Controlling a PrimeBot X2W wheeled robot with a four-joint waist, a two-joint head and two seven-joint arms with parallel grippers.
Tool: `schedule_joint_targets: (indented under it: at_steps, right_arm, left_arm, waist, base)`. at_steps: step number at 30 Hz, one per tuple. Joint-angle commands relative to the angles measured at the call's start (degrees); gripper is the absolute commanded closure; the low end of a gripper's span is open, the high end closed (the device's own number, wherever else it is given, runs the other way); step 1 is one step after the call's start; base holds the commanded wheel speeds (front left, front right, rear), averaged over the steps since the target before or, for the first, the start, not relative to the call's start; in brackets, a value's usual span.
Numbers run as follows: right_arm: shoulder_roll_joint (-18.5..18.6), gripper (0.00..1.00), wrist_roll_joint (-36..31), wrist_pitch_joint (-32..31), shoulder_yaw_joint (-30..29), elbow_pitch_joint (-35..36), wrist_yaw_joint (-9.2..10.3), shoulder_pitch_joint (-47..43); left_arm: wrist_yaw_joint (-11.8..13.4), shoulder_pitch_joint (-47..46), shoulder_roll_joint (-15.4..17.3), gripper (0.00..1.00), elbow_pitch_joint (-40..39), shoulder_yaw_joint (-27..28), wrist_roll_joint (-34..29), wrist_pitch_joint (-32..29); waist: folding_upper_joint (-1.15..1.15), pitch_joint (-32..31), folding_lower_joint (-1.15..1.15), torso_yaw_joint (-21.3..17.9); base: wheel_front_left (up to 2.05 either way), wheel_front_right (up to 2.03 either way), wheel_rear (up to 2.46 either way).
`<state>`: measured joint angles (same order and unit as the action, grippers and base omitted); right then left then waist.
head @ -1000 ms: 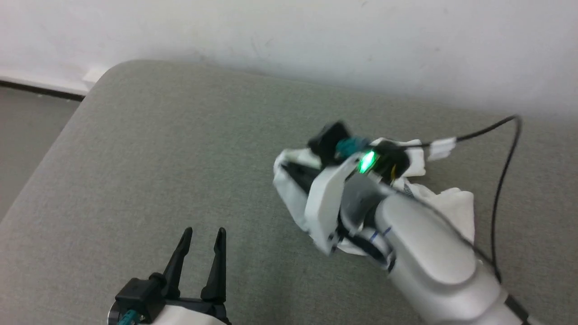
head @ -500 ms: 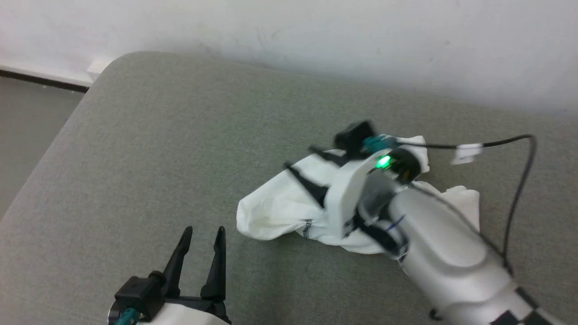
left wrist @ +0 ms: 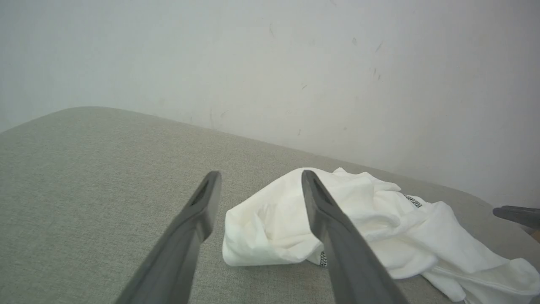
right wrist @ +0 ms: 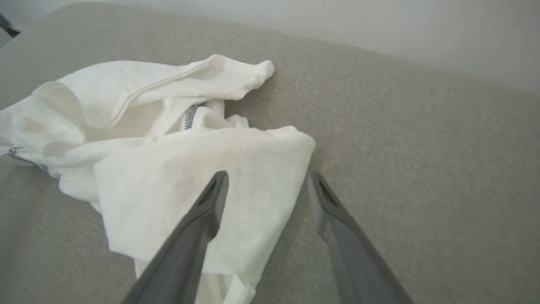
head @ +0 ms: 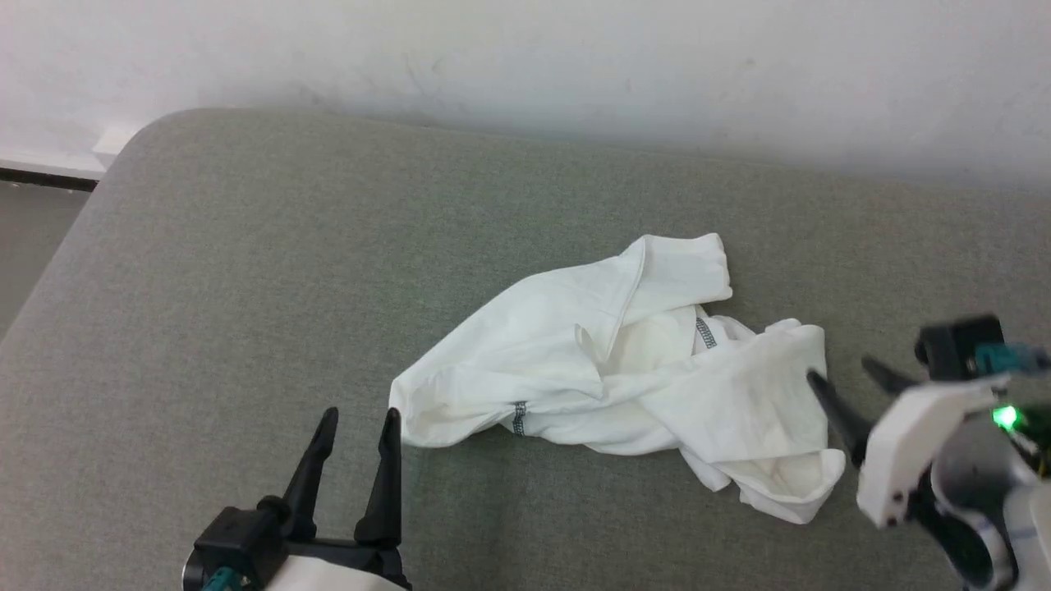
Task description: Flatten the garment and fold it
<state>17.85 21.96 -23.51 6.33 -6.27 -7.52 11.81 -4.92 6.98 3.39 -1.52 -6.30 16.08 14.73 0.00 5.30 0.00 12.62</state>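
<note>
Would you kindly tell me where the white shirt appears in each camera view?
Head view: white shirt, crumpled right of centre on the grey fabric surface.
Left wrist view: white shirt, lower centre to lower right.
Right wrist view: white shirt, left half.
Shared landmark: its grey-black zigzag seam.

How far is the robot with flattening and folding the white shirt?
Hardly begun. Done: nothing; the garment lies crumpled on the grey cushion, its layers overlapping. In hand: nothing; the left pincer and the right pincer are open and empty, the right one near the heap's edge. Left: spreading it flat, then all folds.
</note>
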Motion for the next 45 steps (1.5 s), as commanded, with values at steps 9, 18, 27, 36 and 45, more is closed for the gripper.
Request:
schedule_joint_targets:
  at_steps: [9,18,27,36,45]
  right_arm:
    - [-6.9,0.00,-4.6,-6.6,-4.7,7.5,0.03,-13.3]
    - [-8.3,1.00,-10.1,-0.7,-6.0,-1.2,0.03,-11.4]
    - [-8.0,1.00,-10.2,3.7,-9.1,5.9,0.03,-4.2]
    - [-3.2,1.00,-14.9,2.0,-22.6,17.1,0.03,0.3]
    - [-7.2,1.00,-21.8,3.5,-40.1,15.3,0.03,-14.3]
  left_arm:
    - [-0.1,0.1,0.7,0.00,0.1,0.6,-0.6,0.3]
    - [0.3,0.8,1.2,0.00,0.7,0.6,-0.4,0.3]
    - [1.1,1.3,1.5,0.00,-1.0,1.4,-0.1,0.3]
    - [0.9,0.2,1.3,0.00,-1.6,1.3,-0.1,0.3]
    - [0.3,-0.9,2.0,0.00,-0.9,1.0,-0.2,0.3]
  waist:
    - [0.00,0.4,0.00,0.7]
    - [0.00,-1.8,0.00,0.8]
    - [0.00,-1.6,0.00,-2.8]
    - [0.00,0.9,0.00,-5.7]
    - [0.00,3.5,0.00,-4.2]
  base:
    - [0.00,0.00,0.00]
    - [0.00,0.00,0.00]
    - [0.00,0.00,0.00]
    - [0.00,0.00,0.00]
    - [0.00,0.00,0.00]
